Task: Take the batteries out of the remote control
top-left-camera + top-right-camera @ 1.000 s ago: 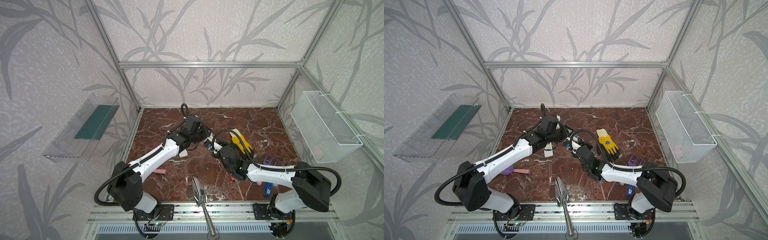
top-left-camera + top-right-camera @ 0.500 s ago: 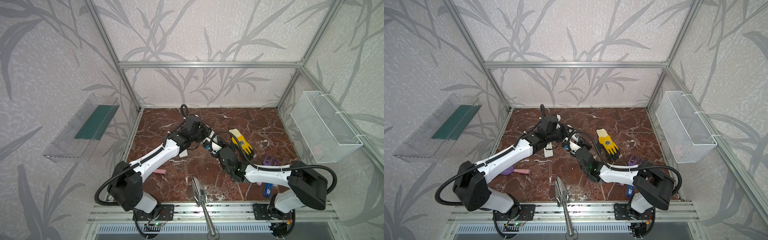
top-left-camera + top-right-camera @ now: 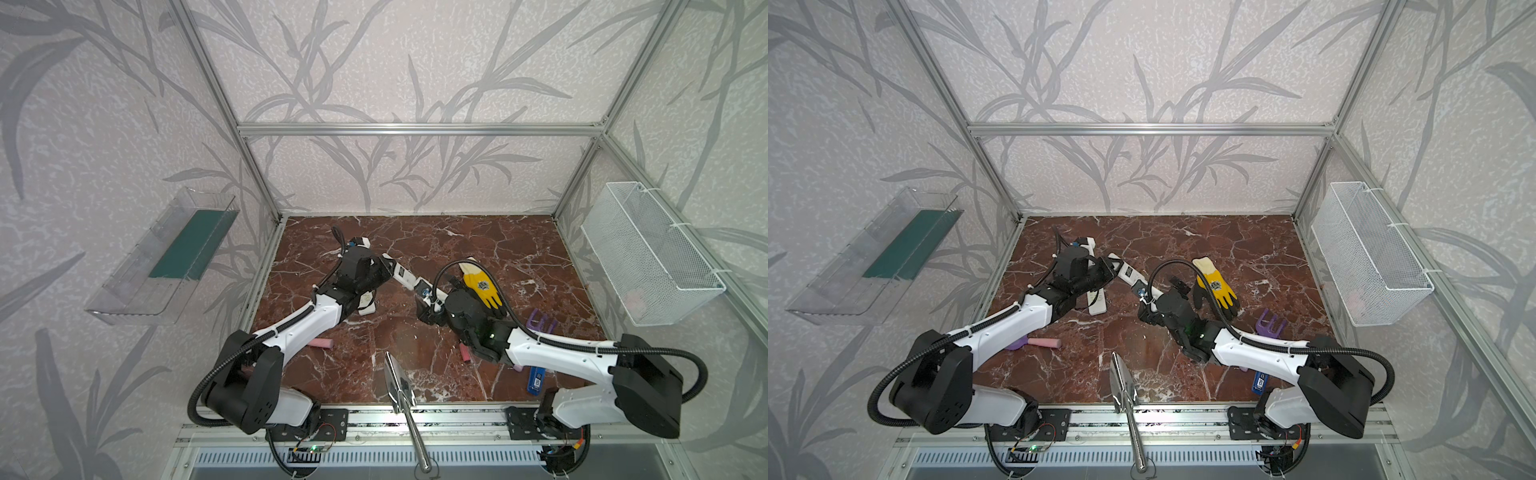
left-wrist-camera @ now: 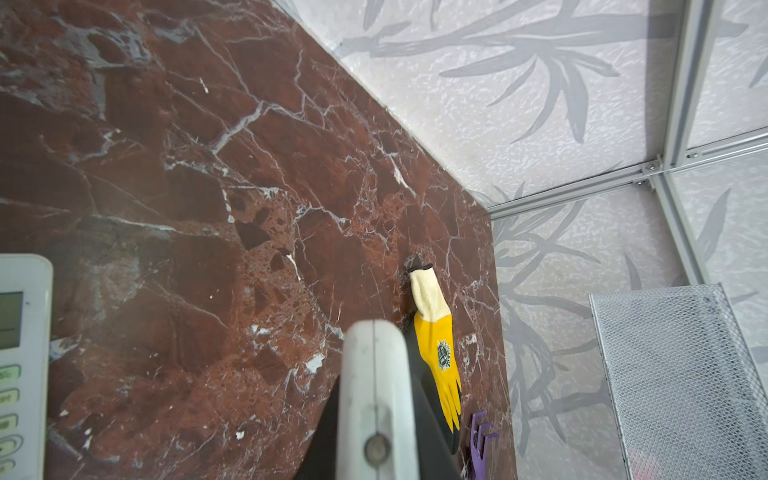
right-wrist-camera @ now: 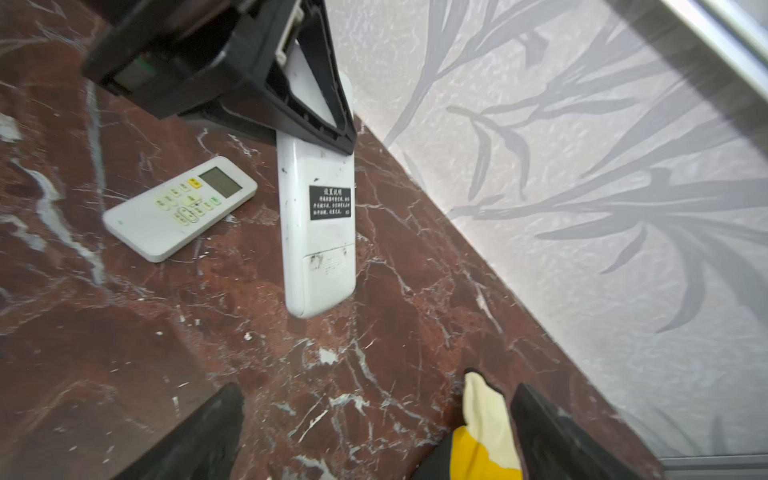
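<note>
Bimanual cell, marble floor [image 3: 498,249]. The left gripper [image 3: 383,267] is clenched on one end of the remote [image 5: 318,216], gripping it by its front and back faces and holding it tilted above the floor. The remote's back faces the right wrist camera: a black label sits at mid-length and the battery cover [image 5: 328,266] is in place at the free end. The batteries are therefore hidden; none can be seen in any view.

The right gripper [image 5: 374,436] is released, its fingers [image 5: 208,436] spread wide. It stands just beyond the remote's free end, apart from it. In both top views that free end points toward the right gripper.

A second remote [image 5: 178,208] lies face up on the floor beside the held one, partly under the left arm in a top view [image 3: 1096,303].

A yellow glove [image 3: 482,286] lies just behind the right gripper, and its pale cuff shows beside one finger in the right wrist view. A purple rake [image 3: 540,322] lies to the glove's right. A pink cylinder [image 3: 322,343] lies near the left arm. A trowel [image 3: 397,386] rests at the front edge. A wire basket [image 3: 648,257] hangs on the right wall.
</note>
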You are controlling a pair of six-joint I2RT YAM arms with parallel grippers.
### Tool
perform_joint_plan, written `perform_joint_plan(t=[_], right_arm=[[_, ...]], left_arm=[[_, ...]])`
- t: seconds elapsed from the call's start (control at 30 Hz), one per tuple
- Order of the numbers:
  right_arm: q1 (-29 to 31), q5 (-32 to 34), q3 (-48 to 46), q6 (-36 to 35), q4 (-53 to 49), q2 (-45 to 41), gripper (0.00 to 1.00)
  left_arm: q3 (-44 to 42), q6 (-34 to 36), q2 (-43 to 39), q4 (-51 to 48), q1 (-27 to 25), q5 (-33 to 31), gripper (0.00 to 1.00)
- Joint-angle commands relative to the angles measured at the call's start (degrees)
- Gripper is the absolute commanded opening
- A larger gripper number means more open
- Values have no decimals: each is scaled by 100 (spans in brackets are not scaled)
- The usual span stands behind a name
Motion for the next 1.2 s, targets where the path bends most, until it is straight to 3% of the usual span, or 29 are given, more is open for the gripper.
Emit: perform_joint_plan(t=[0.0, 0.17, 0.37, 0.53, 0.67, 1.17], right_arm=[[-475, -1187, 528, 1599, -1278, -159, 99], [-1165, -2572, 838, 3157, -1777, -79, 99], [-1890, -4000, 714, 4787, -1139, 55, 93], [-1935, -4596, 898, 5300, -682, 220, 85], [-1935, -5058, 1124, 5835, -275, 436, 72], [-1933, -5596, 1316, 6628, 1214, 1004, 61]], left_arm=[[-346, 137, -334, 1312, 25, 350, 0], [-1012, 140, -538, 2507, 27, 491, 0], [-1555, 91, -786, 3439, 27, 458, 0], [-1811, -129, -1050, 3810, 27, 203, 0], [-2009, -432, -1169, 4227, 27, -55, 0], [-1826, -1594, -515, 5441, 19, 290, 0]])
